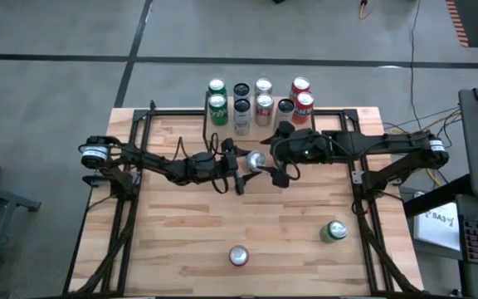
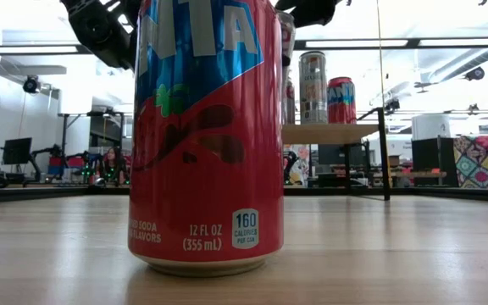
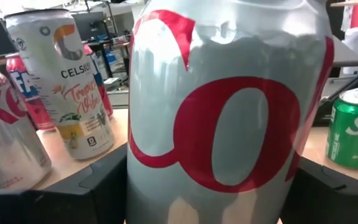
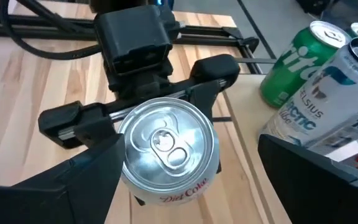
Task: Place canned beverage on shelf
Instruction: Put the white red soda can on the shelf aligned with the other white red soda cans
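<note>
The silver cola can (image 1: 256, 160) is held up over the middle of the worktop (image 1: 189, 241), just in front of the shelf (image 1: 338, 119) at the far edge, and the left hand (image 1: 247, 169) is pinching it by the sides, its dark fingers (image 4: 210, 74) pressed against the can body in the right wrist view. The right hand (image 1: 277, 172) hangs just beside the can with its fingers spread wide and holding nothing, so this looks like a handover between the arms, or the moment just after one. I'd say the placing step itself is not yet done: the can has to be carried toward the shelf, where several cans (image 1: 241, 105) already stand in rows, and set down upright in a free spot without knocking its neighbours. The green can (image 3: 352, 127) and the white can (image 3: 73, 87) stand near it. From table height a big red can (image 2: 206, 135) blocks most of the view, so the held can is mostly hidden there.
</note>
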Controlling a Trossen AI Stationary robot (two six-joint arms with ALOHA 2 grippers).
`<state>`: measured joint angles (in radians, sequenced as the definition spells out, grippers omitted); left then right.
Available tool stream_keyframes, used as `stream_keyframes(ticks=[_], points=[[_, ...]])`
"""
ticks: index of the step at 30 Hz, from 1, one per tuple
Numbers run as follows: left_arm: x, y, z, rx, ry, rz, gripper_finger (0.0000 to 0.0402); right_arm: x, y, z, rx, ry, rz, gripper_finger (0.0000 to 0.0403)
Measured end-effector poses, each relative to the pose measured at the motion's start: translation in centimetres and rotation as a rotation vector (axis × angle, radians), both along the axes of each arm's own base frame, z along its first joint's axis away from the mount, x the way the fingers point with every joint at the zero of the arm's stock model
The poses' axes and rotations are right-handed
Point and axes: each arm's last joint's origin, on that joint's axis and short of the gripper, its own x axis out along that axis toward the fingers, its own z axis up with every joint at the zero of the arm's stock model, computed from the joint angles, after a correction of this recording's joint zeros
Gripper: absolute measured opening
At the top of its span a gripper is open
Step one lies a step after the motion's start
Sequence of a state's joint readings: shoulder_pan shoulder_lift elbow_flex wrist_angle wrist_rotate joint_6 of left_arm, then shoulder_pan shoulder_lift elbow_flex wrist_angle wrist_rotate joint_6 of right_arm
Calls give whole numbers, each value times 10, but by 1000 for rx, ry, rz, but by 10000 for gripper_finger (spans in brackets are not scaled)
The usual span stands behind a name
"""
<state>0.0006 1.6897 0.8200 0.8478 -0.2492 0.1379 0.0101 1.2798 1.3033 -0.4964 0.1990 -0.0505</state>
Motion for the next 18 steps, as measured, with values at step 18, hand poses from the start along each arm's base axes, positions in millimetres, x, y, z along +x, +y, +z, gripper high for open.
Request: stream_keyframes(ticks=[18], points=[[1, 3, 6, -51, -47, 91, 286, -1, 0, 16, 3, -25, -13, 359]])
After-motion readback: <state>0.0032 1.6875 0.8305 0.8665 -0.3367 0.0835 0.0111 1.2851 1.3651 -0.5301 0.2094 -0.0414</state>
